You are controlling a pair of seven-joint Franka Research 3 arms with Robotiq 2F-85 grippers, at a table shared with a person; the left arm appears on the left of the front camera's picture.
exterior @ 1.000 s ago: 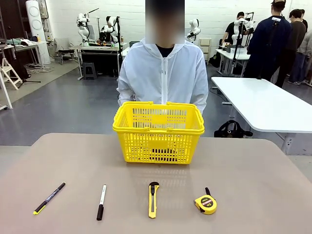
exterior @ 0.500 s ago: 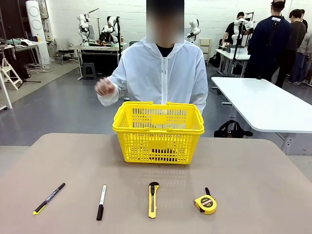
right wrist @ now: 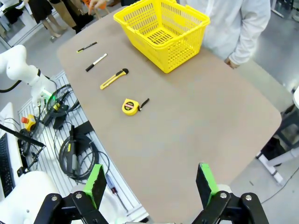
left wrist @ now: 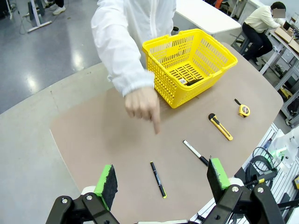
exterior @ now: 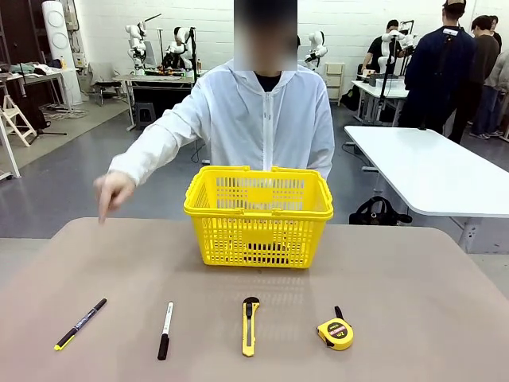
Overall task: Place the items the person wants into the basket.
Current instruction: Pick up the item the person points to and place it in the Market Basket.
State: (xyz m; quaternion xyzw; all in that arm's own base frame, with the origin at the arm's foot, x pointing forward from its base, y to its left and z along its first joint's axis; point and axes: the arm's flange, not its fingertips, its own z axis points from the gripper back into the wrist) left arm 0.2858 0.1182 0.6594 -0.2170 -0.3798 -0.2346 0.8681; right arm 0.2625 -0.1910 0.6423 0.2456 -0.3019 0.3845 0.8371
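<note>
Black-yellow pen | on table ahead of L claw, well apart | L claw, R claw: spread, empty

Glossy grey floor, white brick wall, white side table.

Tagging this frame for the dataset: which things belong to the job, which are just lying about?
Job: yellow basket; black pen with yellow tip; black-capped white marker; person's pointing hand, likely picking a pen.
Lying about: utility knife; tape measure.
</note>
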